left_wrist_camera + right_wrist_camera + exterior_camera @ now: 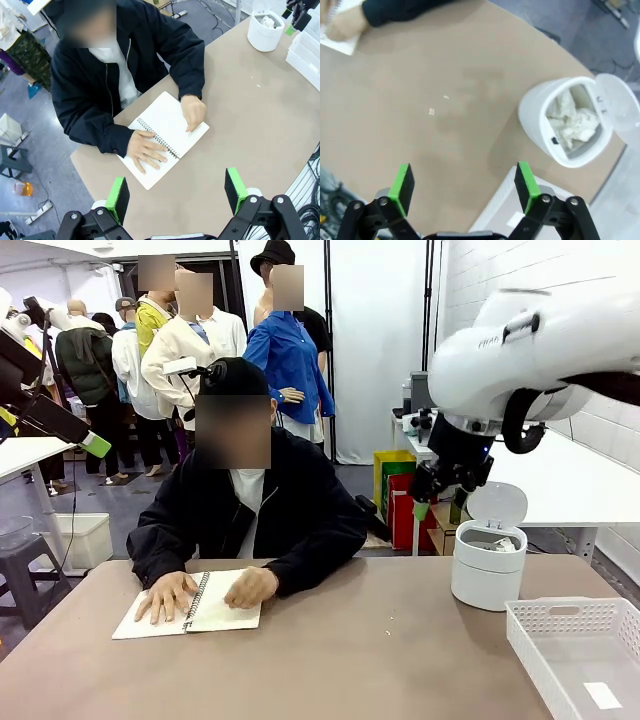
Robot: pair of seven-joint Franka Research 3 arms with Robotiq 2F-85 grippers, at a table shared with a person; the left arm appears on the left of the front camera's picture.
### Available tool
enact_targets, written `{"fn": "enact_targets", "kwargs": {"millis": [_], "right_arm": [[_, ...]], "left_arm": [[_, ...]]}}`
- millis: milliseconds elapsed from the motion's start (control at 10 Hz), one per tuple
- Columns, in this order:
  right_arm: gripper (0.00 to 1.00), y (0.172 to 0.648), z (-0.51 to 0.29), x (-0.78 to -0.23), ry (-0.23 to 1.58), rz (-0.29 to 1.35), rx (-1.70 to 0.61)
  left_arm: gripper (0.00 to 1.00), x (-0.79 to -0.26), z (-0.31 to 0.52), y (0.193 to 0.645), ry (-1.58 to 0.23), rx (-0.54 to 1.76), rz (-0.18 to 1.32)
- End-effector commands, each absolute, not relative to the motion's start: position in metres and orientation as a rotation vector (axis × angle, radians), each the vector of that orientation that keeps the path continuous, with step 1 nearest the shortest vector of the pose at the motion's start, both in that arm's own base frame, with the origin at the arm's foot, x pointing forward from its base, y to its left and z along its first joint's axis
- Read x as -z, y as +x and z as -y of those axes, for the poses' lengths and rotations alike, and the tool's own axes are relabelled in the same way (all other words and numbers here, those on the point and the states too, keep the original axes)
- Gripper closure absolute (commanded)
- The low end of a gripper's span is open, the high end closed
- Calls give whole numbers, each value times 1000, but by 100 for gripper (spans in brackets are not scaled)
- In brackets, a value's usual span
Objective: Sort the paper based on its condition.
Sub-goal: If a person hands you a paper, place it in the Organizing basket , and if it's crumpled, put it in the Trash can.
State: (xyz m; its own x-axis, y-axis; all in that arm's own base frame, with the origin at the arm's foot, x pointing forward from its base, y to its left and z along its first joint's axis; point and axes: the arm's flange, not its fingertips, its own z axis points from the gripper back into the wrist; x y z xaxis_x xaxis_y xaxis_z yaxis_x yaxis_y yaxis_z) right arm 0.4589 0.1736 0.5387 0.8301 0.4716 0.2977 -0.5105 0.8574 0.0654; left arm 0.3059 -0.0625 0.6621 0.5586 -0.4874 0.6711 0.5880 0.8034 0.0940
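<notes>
From where I stand, the crumpled paper [572,122] is all down inside the small white bin [485,585] at the robot's right end of the tabletop [380,660], its lid [497,503] tipped up and open. The lumps are pressed together below the rim. The right gripper [464,180] hangs above and just beside that bin, its fingers [402,182] spread wide apart with nothing between them. The left gripper [176,192] is held high over the near edge, its fingers likewise apart and empty, looking down on the person, whose hands [145,150] rest on an open spiral notebook [165,115]. Beside the bin sits a white latticed basket [575,612] holding one flat label [603,695]. I'd reckon those lumps weigh next to nothing and are soft and springy: they would give under a squeeze, not slip. The thin sheet could tear if snagged on a single loose flap. The best hold looks to be across the thick middle of a lump, closing gently. Packed as they are, two might come up together.
</notes>
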Motion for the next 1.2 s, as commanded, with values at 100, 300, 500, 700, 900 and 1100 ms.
{"fn": "enact_targets", "kwargs": {"millis": [100,300,500,700,900,1100], "right_arm": [[0,415,-202,-586,353,402,-612],[0,402,-221,-612,359,453,-661],[0,397,-232,-635,326,505,-701],[0,400,-232,-649,330,560,-755],[0,401,-231,-664,361,580,-769],[0,399,-230,-676,368,604,-776]], "left_arm": [[0,-662,63,306,-145,636,745],[0,-662,63,306,-145,636,745],[0,-662,63,306,-145,636,745],[0,-662,63,306,-145,636,745],[0,-662,63,306,-145,636,745],[0,-662,63,306,-145,636,745]]}}
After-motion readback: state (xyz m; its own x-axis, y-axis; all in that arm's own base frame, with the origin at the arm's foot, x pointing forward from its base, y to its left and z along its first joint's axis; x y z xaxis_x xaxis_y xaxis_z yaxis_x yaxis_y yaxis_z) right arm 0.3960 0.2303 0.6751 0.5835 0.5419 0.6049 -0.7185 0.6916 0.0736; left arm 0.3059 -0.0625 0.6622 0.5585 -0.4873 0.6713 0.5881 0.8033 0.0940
